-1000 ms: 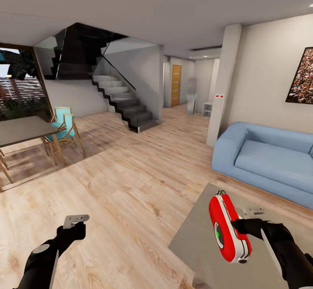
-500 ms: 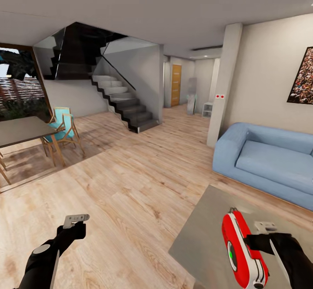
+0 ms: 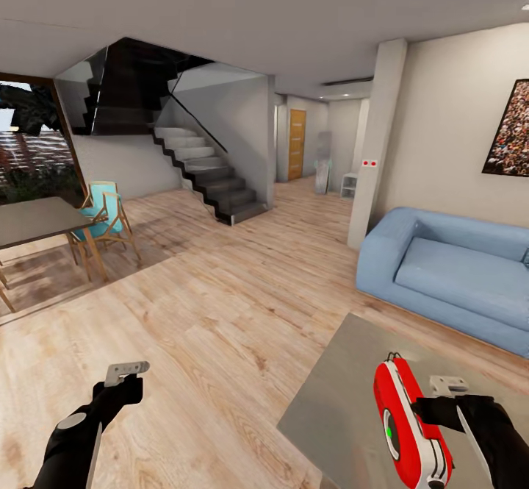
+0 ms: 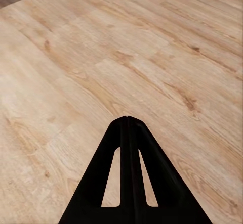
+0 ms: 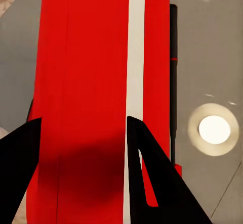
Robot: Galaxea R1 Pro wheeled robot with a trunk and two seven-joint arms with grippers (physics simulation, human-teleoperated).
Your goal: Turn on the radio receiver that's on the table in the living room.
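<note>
Big room ahead of me: pale plank floor (image 3: 220, 305) running far back to a dark staircase (image 3: 209, 173), a wooden door (image 3: 297, 144) beyond it. On the right, the light-blue sofa (image 3: 448, 268) sits against a beige wall, its far end cut off by the picture's edge. Above it hangs a framed speckled crowd picture (image 3: 510, 132), only partly in view. No writing or brand readable anywhere; two small red marks on the pillar (image 3: 369, 163) are too small to make out.

Far left, a dark dining table (image 3: 37, 220) with a teal chair (image 3: 106, 213) beside it, the table clipped at the edge. Near right, the table (image 3: 330, 415) with its glossy grey top, a ceiling light mirrored in it in my right wrist view.

Now the radio receiver (image 3: 406, 424): red body, white band, a green light glowing on its dark dial face, tilted up above the table's near part, its lower end cut off. My right gripper (image 5: 83, 128) is clamped around it, one finger on each side of the red shell in the wrist view. The thin black antenna (image 5: 173, 82) runs along its edge there.

My left gripper (image 4: 127, 119) hangs over bare floor at near left, fingers pressed together, holding nothing.
</note>
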